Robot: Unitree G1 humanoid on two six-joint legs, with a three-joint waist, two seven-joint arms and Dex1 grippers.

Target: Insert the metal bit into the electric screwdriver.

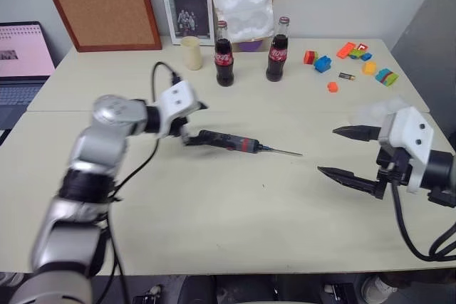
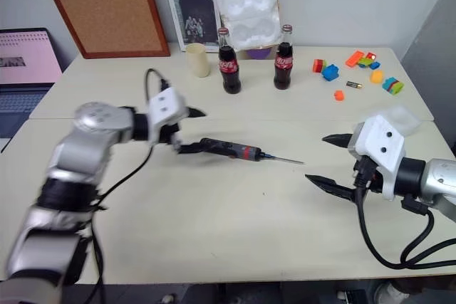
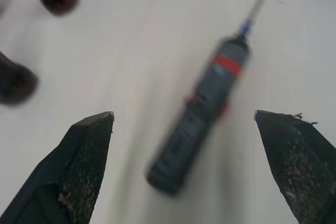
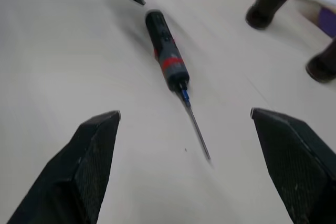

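Note:
The electric screwdriver [image 1: 228,141] lies flat on the table's middle, dark with a red band, its tip toward the right. The thin metal bit [image 1: 283,152] sticks straight out of its bluish tip, in line with the body. My left gripper [image 1: 194,123] hovers just beyond the tool's butt end, open, holding nothing and clear of the tool. In the left wrist view the screwdriver [image 3: 202,114] lies between the spread fingers, farther off. My right gripper [image 1: 327,151] stands open to the right of the bit's point, apart from it; its wrist view looks along the bit [image 4: 197,127].
Two cola bottles [image 1: 224,55] [image 1: 277,51] and a cream cup [image 1: 190,53] stand behind the screwdriver. Coloured blocks [image 1: 349,51] and a small battery [image 1: 346,75] lie at the back right. A laptop [image 1: 21,62] sits at the far left, a cork board [image 1: 100,1] leans behind.

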